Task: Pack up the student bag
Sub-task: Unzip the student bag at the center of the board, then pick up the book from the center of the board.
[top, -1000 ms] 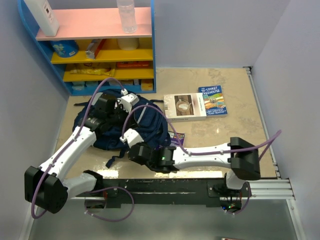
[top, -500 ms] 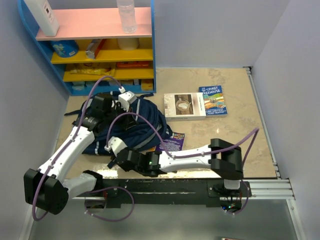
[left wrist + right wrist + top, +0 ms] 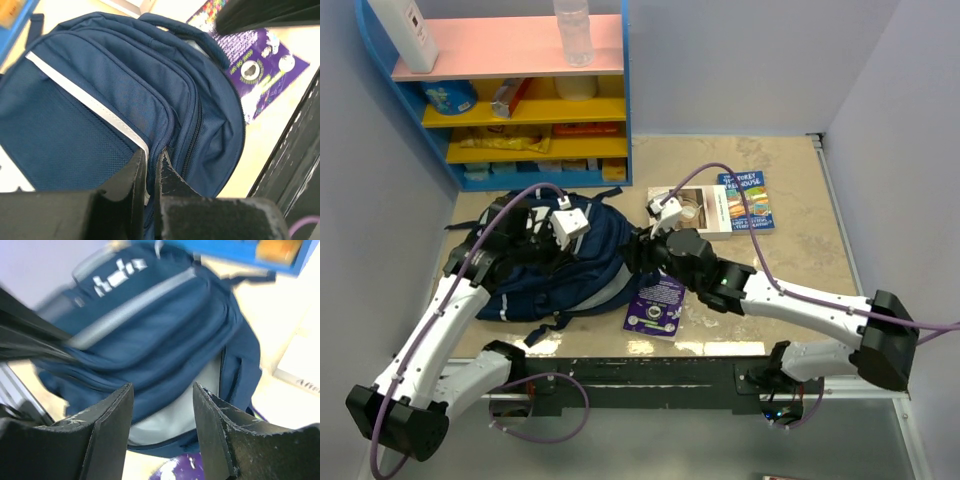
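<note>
While the left gripper is clamped almost closed on a fold of the large navy blue fabric backpack, right where a light grey trim stripe runs in between its fingers, the right gripper hangs with its jaws spread wide and nothing between them. The backpack lies flat on the beige tabletop, directly under the left gripper. It spreads out ahead of the right gripper, whose fingertips are close to its edge. I cannot tell whether they touch the cloth. A flat purple printed booklet rests just beside and below the right gripper, its corner against the backpack's rim. Behind the right gripper's wrist sit a white-covered book and, touching it on the far side, a blue-covered book.
</note>
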Available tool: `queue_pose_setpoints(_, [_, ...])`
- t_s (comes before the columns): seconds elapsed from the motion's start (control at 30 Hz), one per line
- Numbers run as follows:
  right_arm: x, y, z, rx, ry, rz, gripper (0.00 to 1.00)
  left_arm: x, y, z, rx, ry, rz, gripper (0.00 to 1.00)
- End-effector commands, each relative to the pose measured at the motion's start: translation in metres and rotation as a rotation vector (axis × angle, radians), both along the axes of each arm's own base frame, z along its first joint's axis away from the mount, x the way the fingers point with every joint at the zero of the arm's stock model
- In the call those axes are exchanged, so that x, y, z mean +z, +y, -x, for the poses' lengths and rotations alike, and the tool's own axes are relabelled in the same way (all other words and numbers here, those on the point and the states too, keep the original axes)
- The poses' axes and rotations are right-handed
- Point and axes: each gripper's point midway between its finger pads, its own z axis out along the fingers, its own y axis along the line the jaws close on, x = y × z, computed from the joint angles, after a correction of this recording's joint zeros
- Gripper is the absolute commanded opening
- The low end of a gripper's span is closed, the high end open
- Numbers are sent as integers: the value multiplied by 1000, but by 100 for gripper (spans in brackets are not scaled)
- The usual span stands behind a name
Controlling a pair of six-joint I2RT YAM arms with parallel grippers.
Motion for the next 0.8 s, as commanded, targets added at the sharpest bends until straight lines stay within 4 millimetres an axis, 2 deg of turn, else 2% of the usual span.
queue_pose_setpoints(0.0, [-48, 7, 2, 35, 104, 91, 55, 66, 8, -16, -55, -257, -52, 0])
queue_pose_setpoints(0.1, [-68, -7, -7, -31, 140, 121, 56, 89, 20, -17, -28, -329, -101, 0])
queue_pose_setpoints(0.17, [-71, -18, -13, -69, 149, 110, 56, 100, 30, -16, -7, -384, -144, 0])
queue_pose_setpoints(0.23, [-83, -37, -23, -142, 171, 136, 56, 99, 40, -15, 9, -396, -195, 0])
queue_pose_setpoints(0.33, [-96, -63, -29, -222, 211, 170, 57, 79, 50, -8, -3, -351, -268, 0])
queue_pose_setpoints(0.4, [-109, -85, -29, -299, 265, 207, 59, 67, 50, -5, -5, -322, -268, 0])
queue_pose_setpoints(0.5, [-128, -109, -19, -367, 341, 225, 60, 55, 49, -5, -1, -307, -257, 0])
queue_pose_setpoints(0.53, [-125, -114, -15, -379, 351, 201, 61, 52, 50, -8, 10, -309, -265, 0])
queue_pose_setpoints(0.6, [-139, -126, -3, -405, 402, 184, 63, 36, 53, -9, 19, -283, -281, 0])
queue_pose_setpoints(0.67, [-139, -132, 4, -422, 417, 142, 64, 24, 52, -10, 15, -267, -281, 0])
queue_pose_setpoints(0.7, [-150, -138, 11, -436, 447, 134, 65, 21, 51, -10, 15, -264, -275, 0])
queue_pose_setpoints(0.77, [-151, -139, 16, -436, 464, 100, 67, 12, 46, -9, -2, -242, -260, 0])
